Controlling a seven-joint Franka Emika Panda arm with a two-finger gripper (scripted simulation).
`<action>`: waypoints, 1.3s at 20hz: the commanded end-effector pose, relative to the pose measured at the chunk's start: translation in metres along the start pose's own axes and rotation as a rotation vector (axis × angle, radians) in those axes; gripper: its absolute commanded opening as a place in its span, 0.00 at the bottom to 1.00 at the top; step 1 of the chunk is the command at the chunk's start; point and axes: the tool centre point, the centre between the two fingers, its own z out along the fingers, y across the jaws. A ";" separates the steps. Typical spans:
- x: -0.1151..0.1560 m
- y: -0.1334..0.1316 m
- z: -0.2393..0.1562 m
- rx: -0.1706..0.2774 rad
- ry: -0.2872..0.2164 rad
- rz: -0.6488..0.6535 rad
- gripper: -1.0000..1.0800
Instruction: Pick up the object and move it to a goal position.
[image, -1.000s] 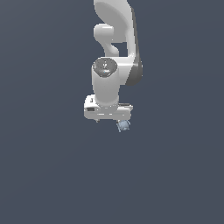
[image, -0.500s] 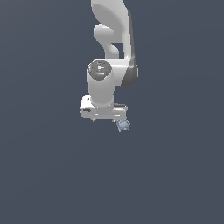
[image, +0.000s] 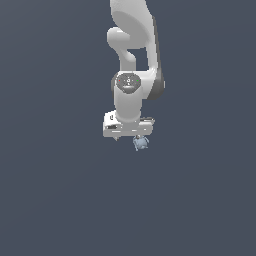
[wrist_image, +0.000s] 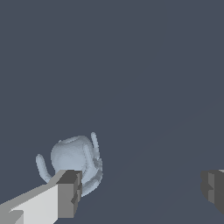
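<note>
The object (wrist_image: 75, 162) sits by one finger of my spread claw (wrist_image: 142, 188), which has shifted across it — not gripped yet.

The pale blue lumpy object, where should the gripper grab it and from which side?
Grip the object across its rounded central body, not the thin nubs, which look likely to slip. Come straight down from above with one finger on each side; for now the open gripper sits off-centre, one finger overlapping the object.
</note>
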 end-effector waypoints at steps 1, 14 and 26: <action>-0.005 -0.018 0.009 0.000 0.009 -0.061 0.96; -0.027 -0.070 0.033 0.003 0.040 -0.253 0.96; -0.026 -0.071 0.065 0.003 0.040 -0.252 0.96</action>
